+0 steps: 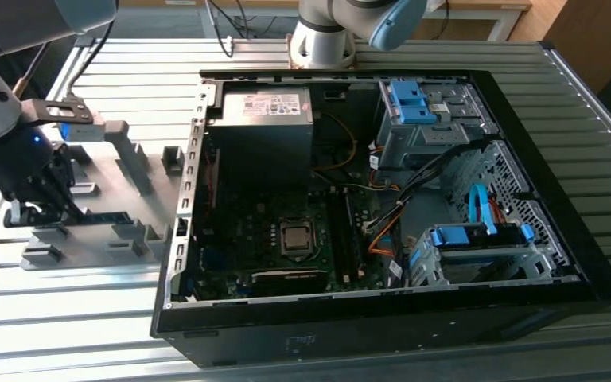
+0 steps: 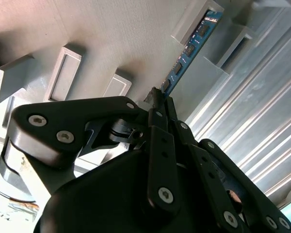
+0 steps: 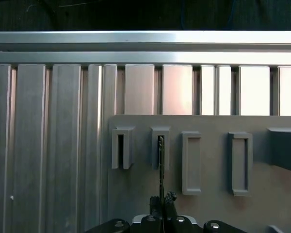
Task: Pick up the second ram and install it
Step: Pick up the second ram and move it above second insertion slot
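Pinching the second ram [image 2: 188, 50], the claw [image 2: 158, 98] stands over the grey holder [image 2: 111, 34].

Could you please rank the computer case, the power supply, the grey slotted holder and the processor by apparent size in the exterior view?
1. computer case, by far the largest.
2. grey slotted holder, partly covered by the arm.
3. power supply, not far behind the holder, so these two are unsure.
4. processor, clearly the smallest.
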`<state>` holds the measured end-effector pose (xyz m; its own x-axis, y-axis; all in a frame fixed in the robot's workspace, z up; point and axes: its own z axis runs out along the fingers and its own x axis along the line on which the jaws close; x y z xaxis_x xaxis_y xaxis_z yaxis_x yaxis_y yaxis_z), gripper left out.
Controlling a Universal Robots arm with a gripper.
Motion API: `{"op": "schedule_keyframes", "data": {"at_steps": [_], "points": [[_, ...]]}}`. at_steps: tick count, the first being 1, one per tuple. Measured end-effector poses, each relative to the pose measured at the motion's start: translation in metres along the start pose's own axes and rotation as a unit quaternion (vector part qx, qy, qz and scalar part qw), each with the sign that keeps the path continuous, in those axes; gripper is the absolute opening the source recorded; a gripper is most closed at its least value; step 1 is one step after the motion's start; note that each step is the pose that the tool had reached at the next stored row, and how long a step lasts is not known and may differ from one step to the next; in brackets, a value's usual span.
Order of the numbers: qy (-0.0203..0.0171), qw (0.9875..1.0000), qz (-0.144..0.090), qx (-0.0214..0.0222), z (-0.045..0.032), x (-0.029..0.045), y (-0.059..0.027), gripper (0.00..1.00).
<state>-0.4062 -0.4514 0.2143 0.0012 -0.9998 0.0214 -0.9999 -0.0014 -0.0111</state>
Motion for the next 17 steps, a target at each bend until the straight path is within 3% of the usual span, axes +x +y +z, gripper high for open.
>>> {"op": "schedule_keyframes", "data": {"at_steps": [17], "points": [[0.0, 1.0, 0.0, 0.0, -0.0075, 0.0002, -0.0001, 0.14]]}}
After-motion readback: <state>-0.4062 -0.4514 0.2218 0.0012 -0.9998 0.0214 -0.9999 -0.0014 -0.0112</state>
